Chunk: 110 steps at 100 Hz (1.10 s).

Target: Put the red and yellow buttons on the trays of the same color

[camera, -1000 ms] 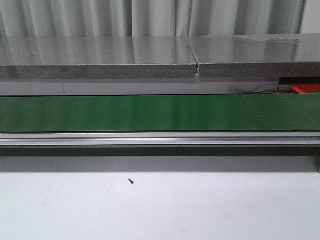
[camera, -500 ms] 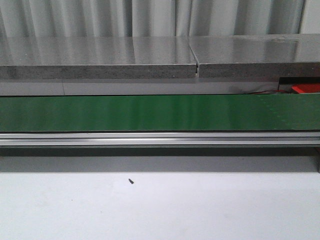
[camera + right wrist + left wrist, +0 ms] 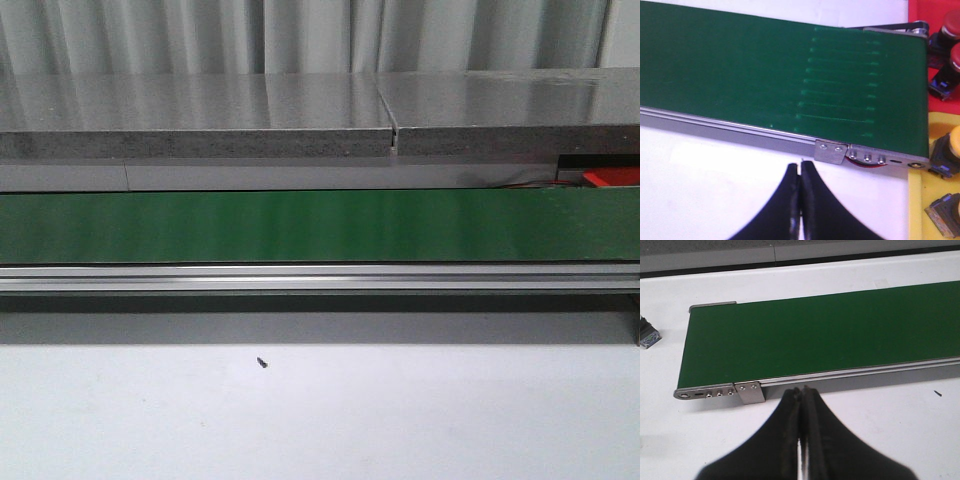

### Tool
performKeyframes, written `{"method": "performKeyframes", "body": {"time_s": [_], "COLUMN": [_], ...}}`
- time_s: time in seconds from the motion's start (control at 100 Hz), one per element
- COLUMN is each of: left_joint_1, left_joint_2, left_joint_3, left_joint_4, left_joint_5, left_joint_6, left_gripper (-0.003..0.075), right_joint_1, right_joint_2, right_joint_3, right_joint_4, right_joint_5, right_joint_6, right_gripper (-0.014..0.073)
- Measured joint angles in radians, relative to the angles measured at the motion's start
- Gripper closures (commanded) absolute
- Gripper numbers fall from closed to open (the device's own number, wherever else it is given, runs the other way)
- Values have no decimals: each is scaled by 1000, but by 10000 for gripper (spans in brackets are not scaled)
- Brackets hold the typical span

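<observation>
Both grippers — left (image 3: 801, 399), right (image 3: 800, 176) — jaws pressed together, empty, beside the green belt (image 3: 300, 226).

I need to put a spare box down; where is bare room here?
The white table in front of the conveyor's rail is bare except for one small black speck. The green belt carries nothing. It is crowded beyond the belt's right end, where buttons sit on the red tray and yellow tray.
</observation>
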Motion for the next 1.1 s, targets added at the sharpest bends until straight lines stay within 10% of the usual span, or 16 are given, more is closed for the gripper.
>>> {"method": "performKeyframes", "body": {"time_s": [0.84, 1.1], "left_joint_1": [0, 42], "left_joint_2": [0, 52], "left_joint_3": [0, -26], "left_joint_4": [0, 92], "left_joint_5": [0, -25], "left_joint_6": [0, -204], "left_gripper": [739, 738], "right_joint_1": [0, 0], "right_joint_2": [-331, -331], "right_joint_3": [106, 106], "right_joint_4": [-4, -4], "right_joint_5": [52, 52], "right_joint_6": [-2, -2], "right_gripper": [661, 661]}}
